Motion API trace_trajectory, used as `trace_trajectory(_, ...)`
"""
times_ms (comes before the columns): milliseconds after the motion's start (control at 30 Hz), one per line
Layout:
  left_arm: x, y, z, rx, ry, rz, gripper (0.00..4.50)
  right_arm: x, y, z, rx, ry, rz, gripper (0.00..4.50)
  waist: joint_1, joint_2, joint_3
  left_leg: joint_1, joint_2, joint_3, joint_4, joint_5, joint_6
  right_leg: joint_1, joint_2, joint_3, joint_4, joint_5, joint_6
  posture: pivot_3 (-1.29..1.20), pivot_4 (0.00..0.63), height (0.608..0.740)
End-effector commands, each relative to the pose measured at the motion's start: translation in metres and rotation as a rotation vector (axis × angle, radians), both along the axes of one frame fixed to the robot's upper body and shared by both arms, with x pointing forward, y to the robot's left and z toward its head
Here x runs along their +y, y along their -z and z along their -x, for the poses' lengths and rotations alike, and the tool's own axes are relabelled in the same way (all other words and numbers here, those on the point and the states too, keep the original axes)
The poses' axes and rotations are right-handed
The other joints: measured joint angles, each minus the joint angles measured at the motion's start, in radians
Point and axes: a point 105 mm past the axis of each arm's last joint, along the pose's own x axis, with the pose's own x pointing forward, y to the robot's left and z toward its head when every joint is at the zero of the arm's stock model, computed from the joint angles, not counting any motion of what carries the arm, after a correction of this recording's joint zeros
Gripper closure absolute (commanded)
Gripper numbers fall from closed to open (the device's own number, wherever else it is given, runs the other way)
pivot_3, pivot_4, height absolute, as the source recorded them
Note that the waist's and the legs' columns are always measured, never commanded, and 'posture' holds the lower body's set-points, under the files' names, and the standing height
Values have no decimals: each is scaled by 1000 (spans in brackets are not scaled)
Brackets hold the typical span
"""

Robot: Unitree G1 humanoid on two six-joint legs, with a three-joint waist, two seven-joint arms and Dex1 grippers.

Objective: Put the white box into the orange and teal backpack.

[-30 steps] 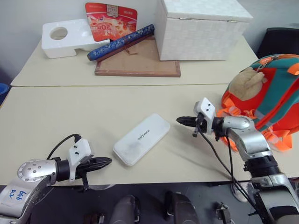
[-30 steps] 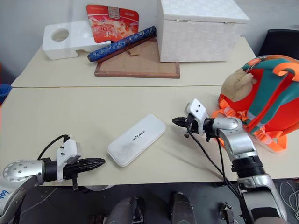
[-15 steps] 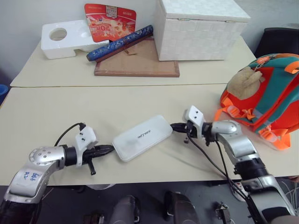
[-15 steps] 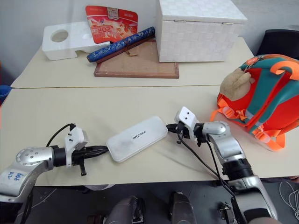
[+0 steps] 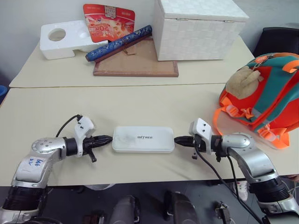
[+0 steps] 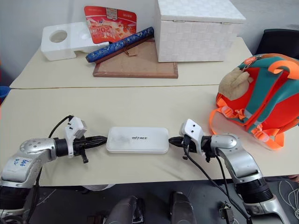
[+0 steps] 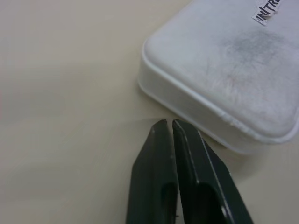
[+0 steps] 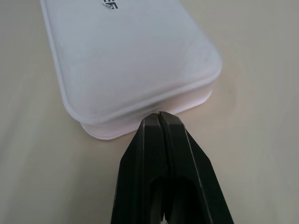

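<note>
White and slim, the box [image 5: 143, 139] lies flat on the near beige table [image 5: 56, 112], its long sides parallel to the table's front edge and its small dark lettering facing up. Teal and orange, the backpack [image 5: 268, 95] rests on the same table well to the right of the box, with a tan plush toy [image 5: 242, 81] on its side and orange straps [image 5: 223, 122] trailing onto the tabletop. The stretch of table between box and backpack holds the right arm and its black cable [image 5: 219, 173].

On the far table stand a large white woven cube box [image 5: 198, 29], a brown board [image 5: 136, 63], a blue patterned roll [image 5: 119, 42] lying slantwise over the board's corner, a red printed card [image 5: 109, 21] propped against the wall, and a white foam block [image 5: 65, 38] with a round hole. A dark chair [image 5: 278, 41] shows behind the backpack.

Both arms reach low over the near table toward each other, one at each short end of the box. The left gripper [image 5: 108, 138] points rightward at the box's left end; in the left wrist view its fingertips [image 7: 159, 128] sit nearly together with a thin slit between them, just beside the box's rounded corner, and whether they touch it cannot be told. The right gripper [image 5: 177, 139] points leftward; in the right wrist view its fingers [image 8: 152, 126] are pressed together, their tips at the box's right end wall, holding nothing.
</note>
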Motion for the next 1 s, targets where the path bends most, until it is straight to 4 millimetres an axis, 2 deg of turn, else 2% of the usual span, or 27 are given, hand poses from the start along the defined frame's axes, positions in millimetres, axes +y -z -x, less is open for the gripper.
trace_trajectory(33, 22, -5, -2, 135, -112, 44, 2962, -10, -14, 1, -46, -13, 9, 4500, 2, 0, 0, 0, 0, 0, 0, 0, 0, 0, 0, 0, 0, 0, 0, 0, 150, 740)
trace_trajectory(200, 13, -20, 8, 433, -105, 287, 1432, -15, -11, 7, -29, -36, 34, 4500, 5, 0, 0, 0, 0, -1, 0, 0, 0, 1, 0, -1, 1, 0, 0, 0, 150, 740)
trace_trajectory(267, 10, -22, 10, 518, -113, 331, 839, -15, -10, 8, -27, -44, 40, 4500, 4, 0, 0, 0, 0, 0, 1, 1, 0, 1, 1, -1, 2, 0, 0, 0, 150, 740)
trace_trajectory(367, 3, -19, 15, 614, -110, 334, 839, -14, -10, 9, -29, -52, 45, 4500, 1, -1, 0, 0, -1, 0, 1, 1, 0, 1, 1, 0, 2, 0, 0, 0, 150, 740)
trace_trajectory(567, -11, -4, 5, 654, -106, 333, 839, -7, -5, 13, -24, -103, 66, 4500, 6, -1, 0, 1, 0, 1, 1, 3, -1, 1, 2, 1, 2, 0, 0, 0, 150, 740)
trace_trajectory(767, -46, 1, -13, 695, -52, 428, 839, 3, -3, 13, -19, -123, 51, 4500, 26, -1, -1, 1, -3, 0, 1, 4, 0, 2, -1, 1, 1, 1, 2, 0, 150, 740)
trace_trajectory(1000, -77, -2, -18, 755, 47, 429, 839, 12, -3, 11, -20, -125, 45, 4500, 33, -2, -1, 1, -4, 0, 2, 5, 1, 2, -1, 1, 2, 1, 2, 0, 150, 740)
